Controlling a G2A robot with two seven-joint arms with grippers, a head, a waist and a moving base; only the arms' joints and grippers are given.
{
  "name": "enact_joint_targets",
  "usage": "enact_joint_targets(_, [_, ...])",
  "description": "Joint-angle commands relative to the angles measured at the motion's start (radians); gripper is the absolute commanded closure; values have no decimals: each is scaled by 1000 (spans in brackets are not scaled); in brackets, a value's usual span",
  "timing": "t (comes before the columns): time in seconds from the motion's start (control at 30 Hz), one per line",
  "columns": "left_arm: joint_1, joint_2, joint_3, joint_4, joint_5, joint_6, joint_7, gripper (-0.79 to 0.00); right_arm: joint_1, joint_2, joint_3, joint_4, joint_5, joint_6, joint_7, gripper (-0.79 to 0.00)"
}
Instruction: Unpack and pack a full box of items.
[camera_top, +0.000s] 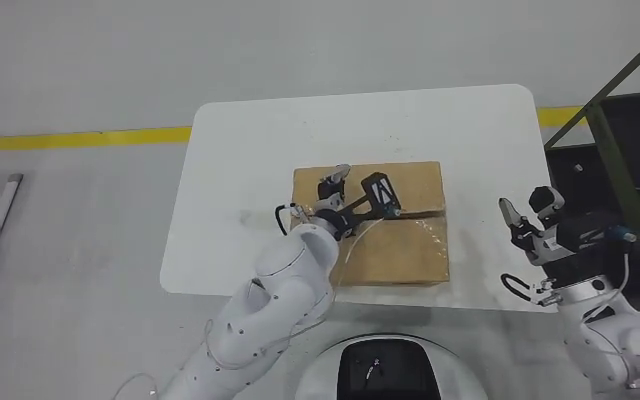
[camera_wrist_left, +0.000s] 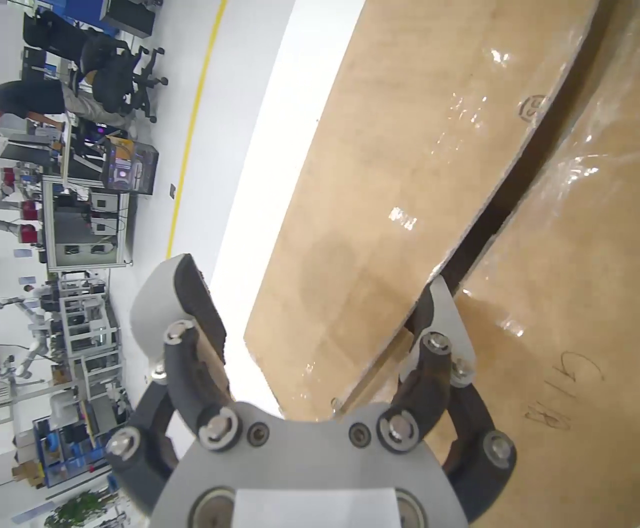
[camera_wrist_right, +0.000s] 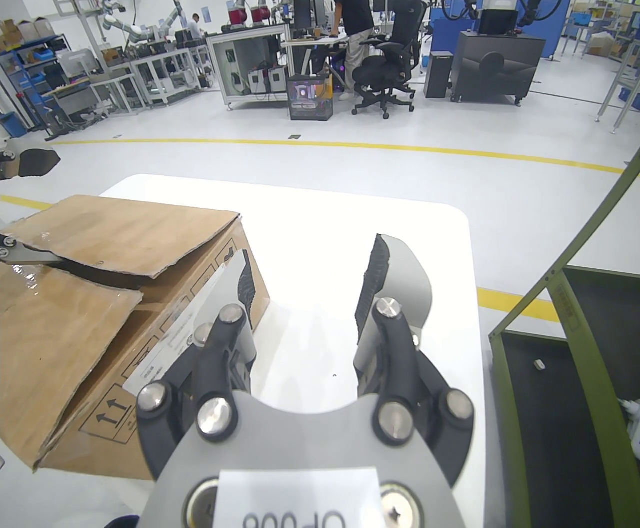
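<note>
Underneath, the table (camera_top: 240, 200): white, with rounded corners; it carries the box.
Green cart (camera_wrist_right: 550, 280): olive metal frame with a dark inside, just beside the table's edge on the robot's right.
Box (camera_top: 400, 250): brown cardboard, on the middle of the table, toward the robot's edge. Its top flaps are down but not sealed. The side facing the right arm carries printed arrow marks and a white label.
Far flap (camera_wrist_left: 390, 165): raised a little above its neighbour, its free edge ragged, with glossy clear tape across it; a dark gap runs along the seam.
Near flap (camera_wrist_left: 575, 280): lying lower, also taped and shiny, with handwritten marks in dark pen.
Left gripper (camera_top: 358, 188): over the top of the box, jaws spread wide. One finger (camera_wrist_left: 440, 310) sits in the seam gap under the far flap's edge; the other is out past the flap's end, over the bare table. The flap lies between them, not pinched.
Right gripper (camera_wrist_right: 312, 265): over the bare table on the robot's right, near the box but apart from it, jaws apart and holding nothing.
</note>
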Motion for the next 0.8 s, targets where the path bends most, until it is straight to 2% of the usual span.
enact_joint_targets(0.0, [-3, -2, 1, 2, 18, -5, 6, 0, 1, 0, -1, 0, -1, 2, 1, -483])
enact_joint_targets(0.1, [-8, -6, -9, 2, 20, -7, 12, 0, 3, -1, -4, -3, -1, 4, 1, -480])
enact_joint_targets(0.13, [-11, -8, -11, 3, 23, -11, 12, -43, 4, -1, -5, -3, -1, 4, 2, -483])
enact_joint_targets(0.17, [-16, -9, -16, 3, 18, -11, 16, -369, 5, -1, -6, -4, 0, 3, 2, -486])
enact_joint_targets(0.2, [-21, -11, -21, 5, 20, -10, 18, -785, 6, -1, -7, -5, 1, 4, 3, -483])
enact_joint_targets(0.43, [-101, -26, -35, 56, 43, -44, 64, -785, 8, -1, -13, -10, -1, 5, 6, -496])
enact_joint_targets(0.77, [-318, -75, 21, 256, 87, -76, 153, -785, 4, -2, -18, -12, -8, 4, 11, -496])
